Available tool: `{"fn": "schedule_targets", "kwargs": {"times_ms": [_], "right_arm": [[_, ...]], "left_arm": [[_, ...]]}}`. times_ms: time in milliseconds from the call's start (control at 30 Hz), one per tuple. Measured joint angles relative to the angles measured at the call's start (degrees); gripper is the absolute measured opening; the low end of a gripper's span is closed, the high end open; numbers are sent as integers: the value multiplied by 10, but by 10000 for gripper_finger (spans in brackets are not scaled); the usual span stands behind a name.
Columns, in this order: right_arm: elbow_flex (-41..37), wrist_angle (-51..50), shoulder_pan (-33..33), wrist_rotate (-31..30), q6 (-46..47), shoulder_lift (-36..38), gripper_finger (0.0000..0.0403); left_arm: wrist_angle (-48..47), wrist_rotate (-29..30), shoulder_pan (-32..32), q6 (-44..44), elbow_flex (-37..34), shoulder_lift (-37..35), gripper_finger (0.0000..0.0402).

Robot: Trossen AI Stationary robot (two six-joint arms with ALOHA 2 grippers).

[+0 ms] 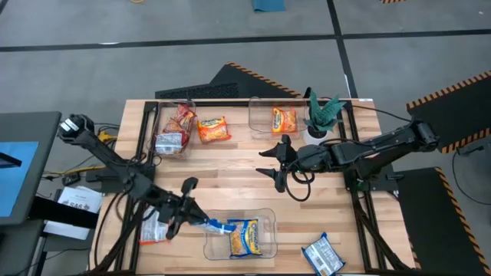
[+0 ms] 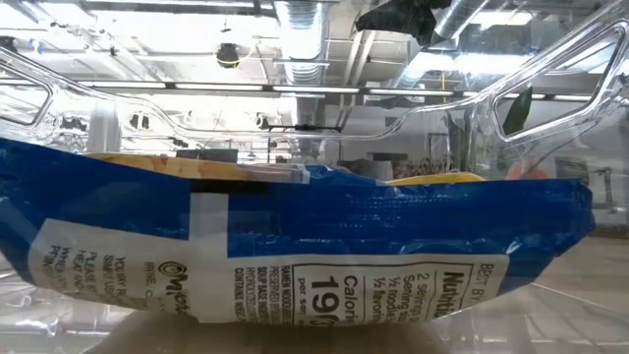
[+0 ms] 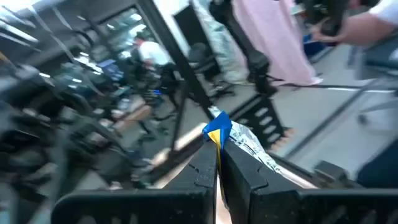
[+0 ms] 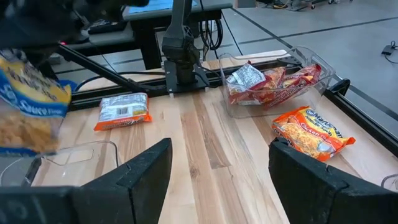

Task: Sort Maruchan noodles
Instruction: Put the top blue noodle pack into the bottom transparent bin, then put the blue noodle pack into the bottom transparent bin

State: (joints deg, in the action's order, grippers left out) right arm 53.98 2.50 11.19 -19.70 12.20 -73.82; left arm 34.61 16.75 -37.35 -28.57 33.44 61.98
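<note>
Left hand point(image 1: 186, 214) level and raised, clenched on blue-and-yellow packet point(image 1: 215, 225) at near bin's rim point(image 1: 270, 211); right hand point(image 1: 275, 163) released.

The left arm reaches from the table's left edge toward the near middle, its elbow raised and its wrist about level. The left gripper point(image 1: 186, 212) has its fingers point(image 3: 202, 177) pinched together on the corner of a blue noodle packet point(image 1: 215, 225). The right arm stretches in from the right edge, held high across the table's middle. The right gripper point(image 1: 276, 162) hangs with its fingers point(image 4: 144, 171) spread wide apart, holding nothing.
</note>
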Motion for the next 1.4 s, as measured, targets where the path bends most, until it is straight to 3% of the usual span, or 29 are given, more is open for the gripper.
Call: {"fn": "schedule_targets", "kwargs": {"times_ms": [267,567,700,867,1167,1267,1400], "right_arm": [[0,0,0,0,0,0,285],[0,3,-1,0,0,0,285],[0,2,1,0,2,0,285],[0,1,5,2,9,0,285],[1,-9,4,3,14,9,285],[1,-28,5,13,42,23,285],[1,-91,11,74,114,57,285]], "left_arm": [[54,-100,25,43,-1,66,0],[166,-104,43,41,-1,202,1],[189,-105,57,59,-1,221,21],[192,-140,67,85,-1,215,89],[181,-134,68,97,-1,196,222],[137,-119,68,72,-1,141,239],[27,-71,76,53,0,33,243]]}}
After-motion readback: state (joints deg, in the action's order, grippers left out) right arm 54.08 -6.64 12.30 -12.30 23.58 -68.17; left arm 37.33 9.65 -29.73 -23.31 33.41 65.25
